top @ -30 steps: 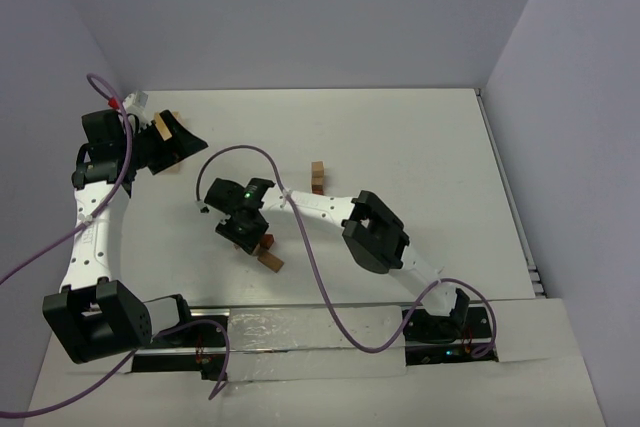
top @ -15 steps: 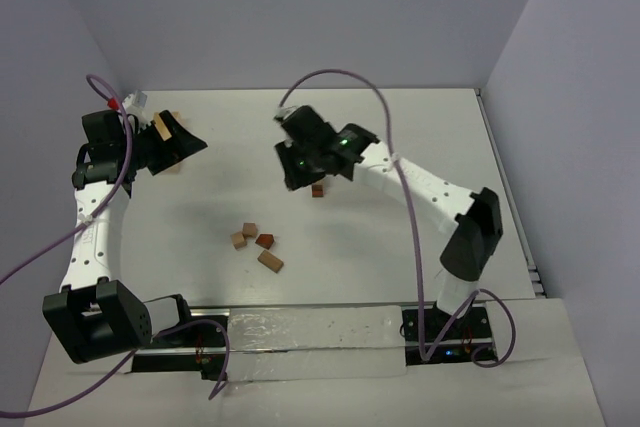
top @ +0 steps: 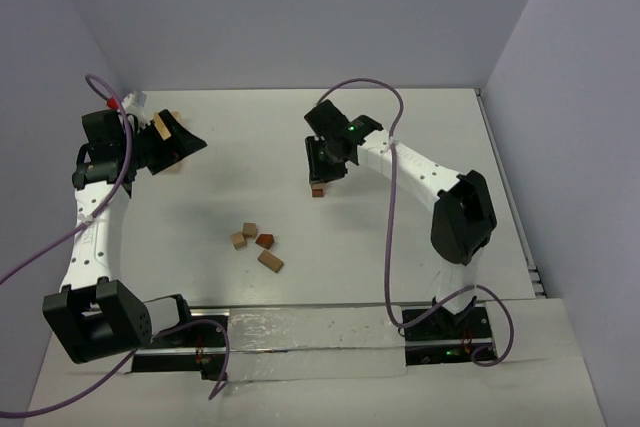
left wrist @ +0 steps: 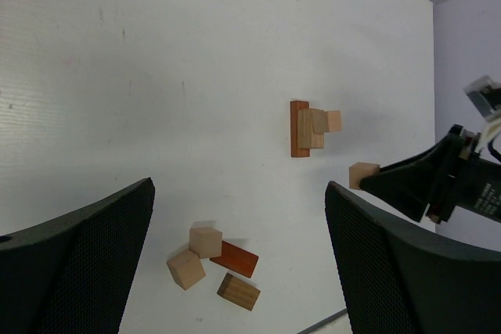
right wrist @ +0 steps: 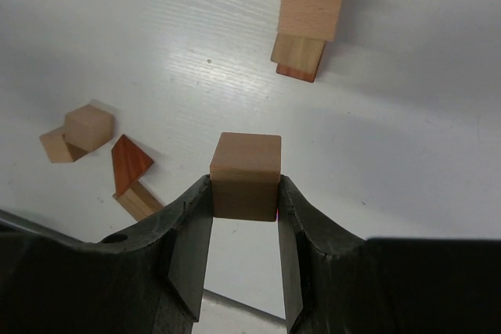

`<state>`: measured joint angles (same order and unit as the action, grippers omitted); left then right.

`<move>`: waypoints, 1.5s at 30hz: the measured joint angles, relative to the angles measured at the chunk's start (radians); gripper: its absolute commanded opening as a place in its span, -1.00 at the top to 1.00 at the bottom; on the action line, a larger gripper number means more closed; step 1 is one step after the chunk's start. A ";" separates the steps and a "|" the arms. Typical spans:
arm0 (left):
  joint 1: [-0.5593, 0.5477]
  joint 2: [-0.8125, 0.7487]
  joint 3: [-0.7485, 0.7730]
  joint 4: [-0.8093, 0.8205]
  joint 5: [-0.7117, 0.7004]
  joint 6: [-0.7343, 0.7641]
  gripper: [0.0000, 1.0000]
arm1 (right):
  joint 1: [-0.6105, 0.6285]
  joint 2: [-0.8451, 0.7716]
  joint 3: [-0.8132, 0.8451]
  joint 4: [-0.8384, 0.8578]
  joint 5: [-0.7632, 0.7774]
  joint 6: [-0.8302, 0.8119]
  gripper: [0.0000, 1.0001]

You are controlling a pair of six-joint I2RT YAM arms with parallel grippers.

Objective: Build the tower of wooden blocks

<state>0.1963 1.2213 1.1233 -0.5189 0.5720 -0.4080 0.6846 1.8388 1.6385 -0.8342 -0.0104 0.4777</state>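
The tower point(top: 317, 188) is a short stack of tan blocks on a reddish-brown brick, mid-table. It also shows in the left wrist view point(left wrist: 308, 128) and the right wrist view point(right wrist: 311, 15). My right gripper point(top: 327, 159) point(right wrist: 245, 193) is shut on a tan cube point(right wrist: 246, 168) and holds it in the air close beside the tower. The cube also shows in the left wrist view point(left wrist: 362, 174). Loose wood blocks point(top: 256, 244) lie in a cluster nearer the front: two tan cubes point(left wrist: 196, 256), a reddish brick point(left wrist: 234, 259) and a brown brick point(left wrist: 239, 292). My left gripper point(top: 172, 143) point(left wrist: 239, 193) is open and empty at the far left.
A pale wooden piece point(top: 160, 127) shows just behind my left gripper near the back left corner. Purple cables point(top: 375, 87) loop over both arms. The table's walls stand at the back and both sides.
My right gripper has taken a tan cube from the loose cluster, lifted it and carried it back and right to the tower. The left arm has not moved.
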 measured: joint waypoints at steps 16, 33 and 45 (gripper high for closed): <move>0.000 0.000 -0.009 0.006 -0.015 -0.001 -0.93 | -0.032 0.185 0.118 -0.016 -0.009 0.016 1.00; 0.000 0.004 -0.011 0.008 -0.017 -0.003 -0.93 | -0.047 0.251 0.163 -0.028 -0.009 0.017 1.00; 0.000 0.010 -0.011 0.008 -0.017 -0.003 -0.93 | -0.068 0.271 0.168 -0.030 -0.008 0.023 0.97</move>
<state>0.1963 1.2316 1.1126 -0.5110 0.5549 -0.4114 0.6170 2.1101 1.8068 -0.8646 -0.0181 0.5007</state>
